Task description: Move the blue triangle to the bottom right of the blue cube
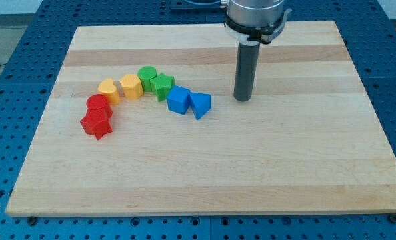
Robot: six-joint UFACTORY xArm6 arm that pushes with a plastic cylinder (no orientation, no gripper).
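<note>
The blue triangle (200, 105) lies on the wooden board, touching the right side of the blue cube (179, 100). My tip (243, 99) stands on the board to the right of the blue triangle, a clear gap apart and slightly higher in the view. It touches no block.
An arc of blocks runs left from the blue cube: a green star (162, 87), a green cylinder (147, 77), a yellow block (131, 86), a yellow heart-like block (108, 90), a red cylinder (98, 105) and a red star (97, 124). The board's edge (205, 213) runs along the view's bottom.
</note>
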